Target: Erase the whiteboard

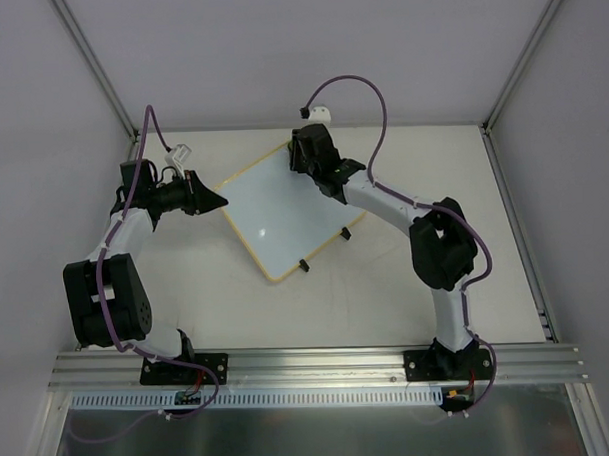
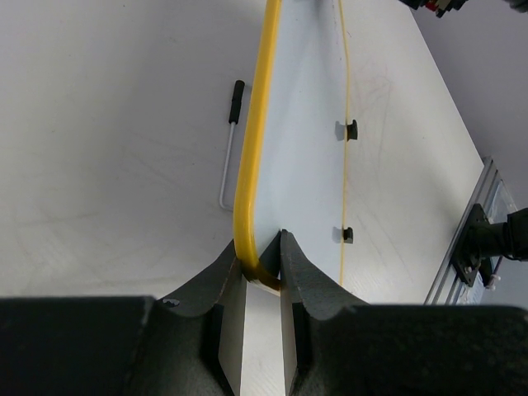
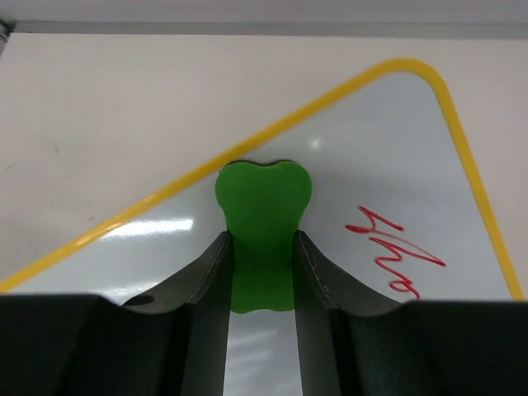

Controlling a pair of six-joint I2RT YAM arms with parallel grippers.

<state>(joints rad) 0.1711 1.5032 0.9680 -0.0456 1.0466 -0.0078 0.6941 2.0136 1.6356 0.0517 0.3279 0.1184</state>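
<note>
Plainly, the right end effector grips a green eraser, whose lobed tip sits over the glossy whiteboard near its far corner. Beside it runs red handwriting (a scrawl, not legible as any word). The left end effector pinches the board's yellow frame at its left corner. The board lies cornerwise on the counter, between the arms.

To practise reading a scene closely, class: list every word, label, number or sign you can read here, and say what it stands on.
Red handwriting on the whiteboard: a loose scrawl, not readable as any word.
Green eraser: no print shows.
Nothing else bears readable text.
</note>
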